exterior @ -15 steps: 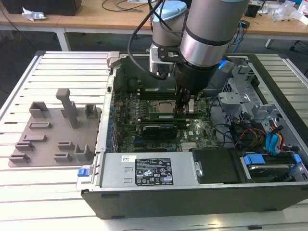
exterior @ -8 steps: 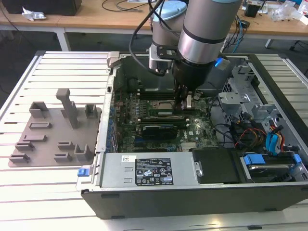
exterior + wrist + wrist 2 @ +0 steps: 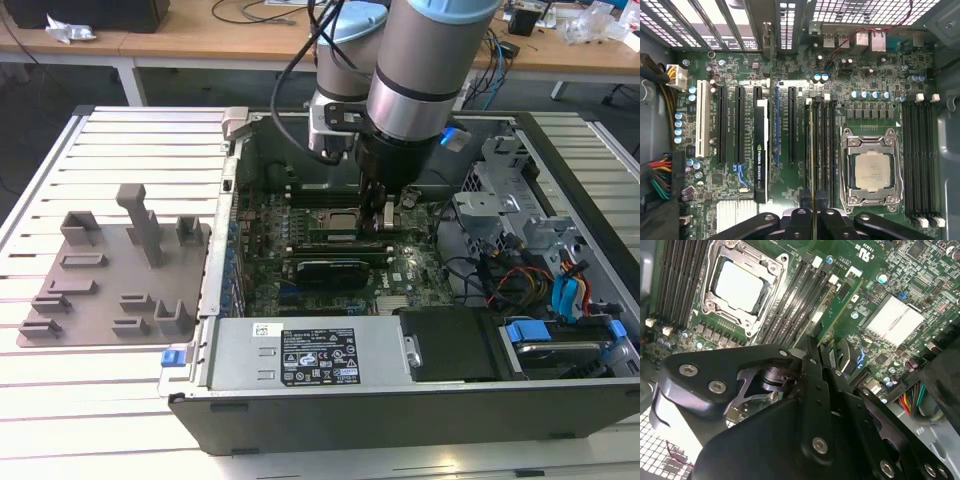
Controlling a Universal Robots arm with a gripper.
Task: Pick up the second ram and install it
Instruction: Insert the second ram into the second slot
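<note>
Pincer point(image 3: 813, 212) closed on the second ram point(image 3: 813, 150), which is held edgewise above the slots beside the processor socket point(image 3: 871, 171).

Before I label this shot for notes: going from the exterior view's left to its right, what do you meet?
Gray holder tray → blue clip at the case edge → CPU socket → gripper over the RAM slots → drive cage → blue cables.

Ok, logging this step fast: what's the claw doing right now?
Claw: shut on the second ram, edge-on over the memory slots beside the CPU socket.
</note>
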